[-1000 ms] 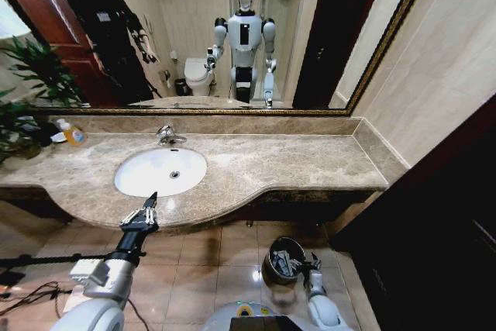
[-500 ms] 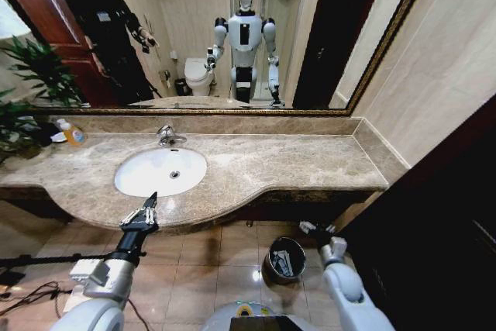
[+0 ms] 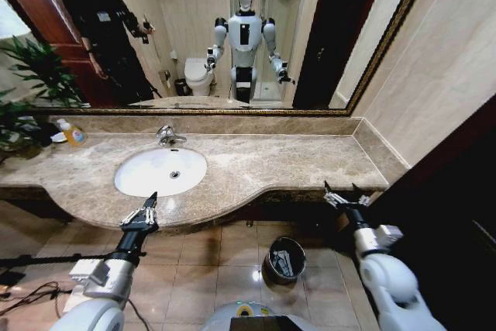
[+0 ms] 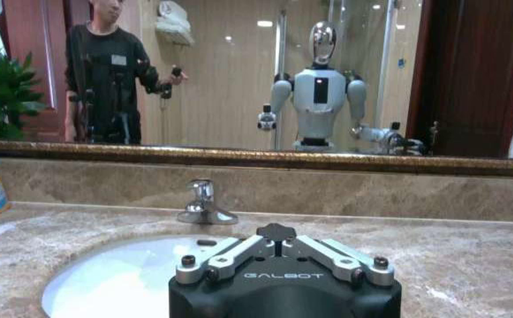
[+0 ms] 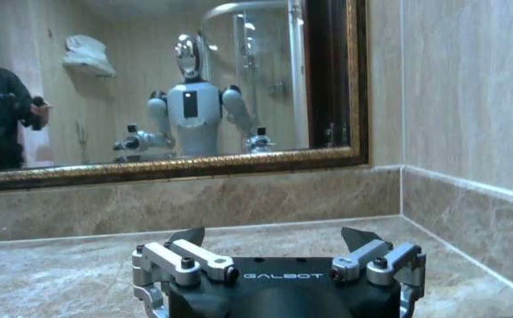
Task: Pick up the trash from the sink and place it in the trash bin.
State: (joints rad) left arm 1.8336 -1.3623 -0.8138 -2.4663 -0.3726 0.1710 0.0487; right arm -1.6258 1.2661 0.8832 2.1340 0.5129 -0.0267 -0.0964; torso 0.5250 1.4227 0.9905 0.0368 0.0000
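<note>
While our mottled beige-brown marble counter (image 3: 294, 162) carries the empty-looking white oval sink (image 3: 160, 171), the dark round metal trash bin (image 3: 283, 260) on the floor holds white trash (image 3: 287, 263). Our right gripper (image 3: 342, 195) hangs spread by the counter's front right corner; our left gripper (image 3: 149, 205), pinched together, hovers above its front edge.

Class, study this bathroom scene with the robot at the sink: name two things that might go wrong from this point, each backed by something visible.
1. The right gripper is open and empty beside the marble counter's front edge; swinging inward, it may strike the stone.
2. The trash bin stands on the floor between both arms, trash already inside; a low arm sweep might tip it.
</note>
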